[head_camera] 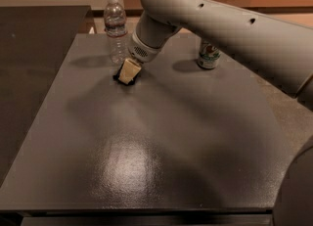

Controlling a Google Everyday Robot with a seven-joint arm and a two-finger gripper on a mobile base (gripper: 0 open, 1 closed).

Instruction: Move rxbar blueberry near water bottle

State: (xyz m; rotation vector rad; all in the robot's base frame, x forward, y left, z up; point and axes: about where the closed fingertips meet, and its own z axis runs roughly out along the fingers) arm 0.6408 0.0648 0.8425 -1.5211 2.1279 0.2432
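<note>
The water bottle (116, 28) is clear with a white cap and stands upright at the table's far left. My gripper (127, 73) hangs from the big grey arm just right of and in front of the bottle, low at the table surface. Its pale fingers (128, 69) are opening over a small dark flat thing, the rxbar blueberry (119, 78). Only the bar's dark edges show beneath and beside the fingers. The bar is a short gap from the bottle's base and not touching it.
A green-and-white soda can (209, 54) stands at the far right, partly behind the arm. The dark grey table (146, 161) stretches toward the front. Its left edge borders a darker surface (34, 49). The arm (230, 29) spans the upper right.
</note>
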